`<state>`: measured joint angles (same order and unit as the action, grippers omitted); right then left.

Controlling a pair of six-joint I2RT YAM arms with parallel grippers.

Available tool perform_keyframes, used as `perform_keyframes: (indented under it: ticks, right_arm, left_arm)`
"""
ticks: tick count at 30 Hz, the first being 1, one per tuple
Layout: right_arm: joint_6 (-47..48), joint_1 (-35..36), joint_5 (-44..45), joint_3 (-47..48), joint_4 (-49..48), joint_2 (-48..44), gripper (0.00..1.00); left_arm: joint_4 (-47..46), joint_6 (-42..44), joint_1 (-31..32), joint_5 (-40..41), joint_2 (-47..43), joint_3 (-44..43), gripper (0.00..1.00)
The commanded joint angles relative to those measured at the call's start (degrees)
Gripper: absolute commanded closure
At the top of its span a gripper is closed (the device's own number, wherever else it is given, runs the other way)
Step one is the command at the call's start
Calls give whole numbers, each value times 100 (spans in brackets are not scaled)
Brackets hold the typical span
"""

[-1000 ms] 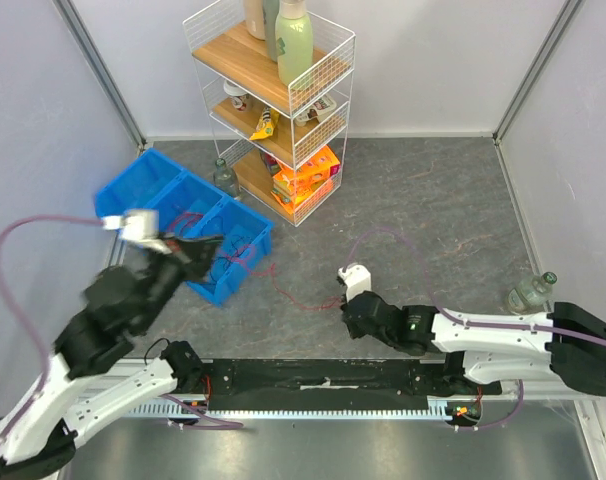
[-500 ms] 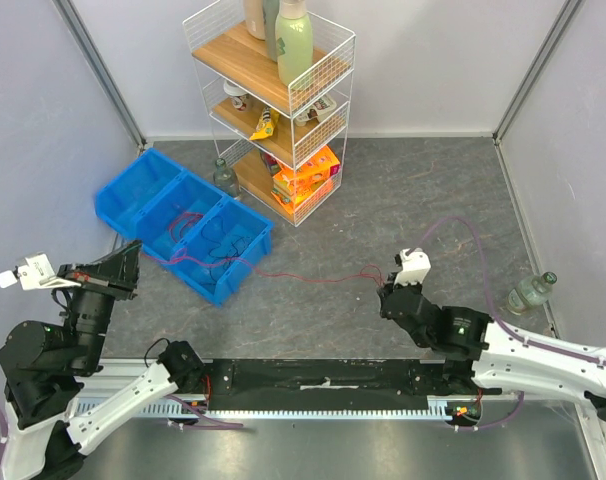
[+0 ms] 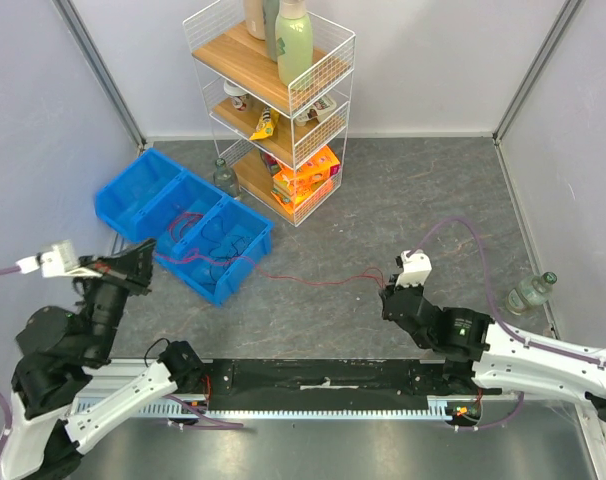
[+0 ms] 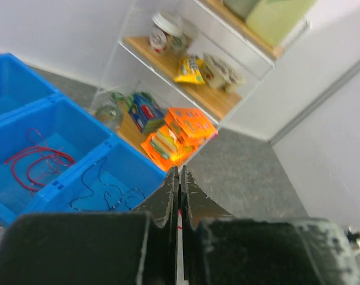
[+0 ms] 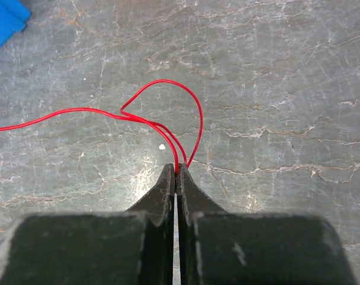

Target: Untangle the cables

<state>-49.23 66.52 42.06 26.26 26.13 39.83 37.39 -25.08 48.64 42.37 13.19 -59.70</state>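
Observation:
A thin red cable (image 3: 313, 281) runs nearly straight across the floor from the blue bin to my right gripper (image 3: 387, 287). That gripper is shut on it, and in the right wrist view a small red loop (image 5: 189, 104) stands just ahead of the closed tips (image 5: 178, 168). My left gripper (image 3: 143, 260) hovers at the bin's near left side. It is shut (image 4: 180, 173), with a speck of red showing between its fingers. More red cable (image 4: 40, 160) lies coiled in the bin's middle compartment. Thin black cable (image 4: 103, 190) lies in the nearest compartment.
The blue three-compartment bin (image 3: 133, 190) sits at left. A white wire shelf rack (image 3: 328, 110) holding bottles and snack packs stands at the back. One clear bottle (image 3: 223, 178) stands beside the rack, another (image 3: 531, 293) near the right wall.
The arms have drawn apart, left gripper back to the left and right gripper to the right, pulling the red cable out nearly straight. In the last half second the left gripper shifted only slightly.

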Motion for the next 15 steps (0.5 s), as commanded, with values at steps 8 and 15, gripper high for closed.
perform_keyframes:
  ticks: [8,15]
  right_arm:
    - [1152,-16,-2375,-209,-2145,173,99]
    - [1065,-43,-2941,-104,-2734,1104,100]
  left_arm:
    - [-774,706,14,-3573,2266,704,98]
    - [-2894,-329,5,-6169,3547,1865,98]
